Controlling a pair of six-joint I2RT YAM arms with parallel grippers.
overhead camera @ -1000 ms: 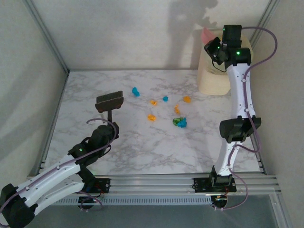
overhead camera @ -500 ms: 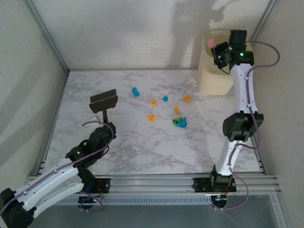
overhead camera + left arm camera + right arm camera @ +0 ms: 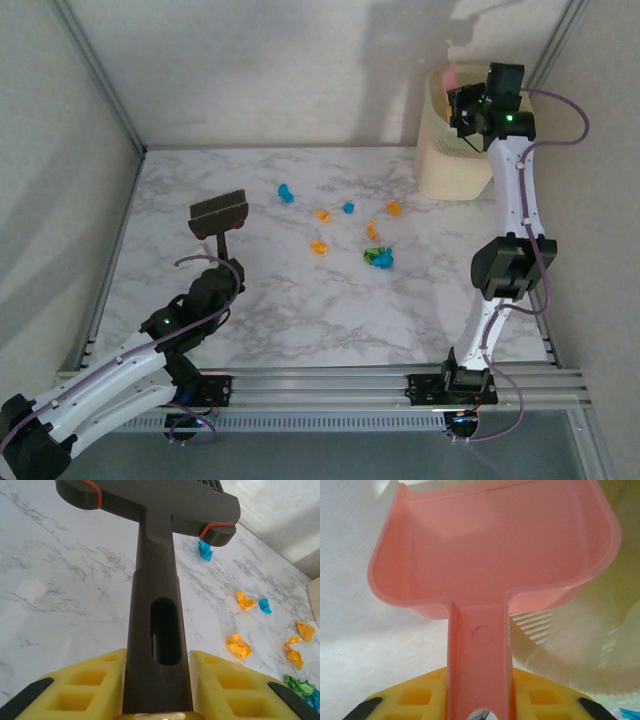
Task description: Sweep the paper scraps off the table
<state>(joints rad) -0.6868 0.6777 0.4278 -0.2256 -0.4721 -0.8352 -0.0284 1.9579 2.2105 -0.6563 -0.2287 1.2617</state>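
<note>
Paper scraps [image 3: 348,208] on the desk [image 3: 300,300], mid-to-far area, around the centre. Scatter is a loose band, long axis running far-left (lone blue bit) to near-right (green/blue clump). Individual bits are crumpled, no readable heading.

Left claw [image 3: 222,268] is clamped on the brush [image 3: 219,215] handle; handle points away toward the far wall, head crosswise at the far end. Scraps sit to the right of and slightly beyond that claw; nearest blue bit is near the head, not touching.

Right claw [image 3: 479,690] is gripping the dustpan [image 3: 490,555] handle, up at the bin [image 3: 450,160] in the far-right corner; scraps are well to its left, nearer the bases.

Versus a second ago: scraps unmoved, brush head shifted slightly left, right arm swung right and the pan sits lower at the bin mouth.
</note>
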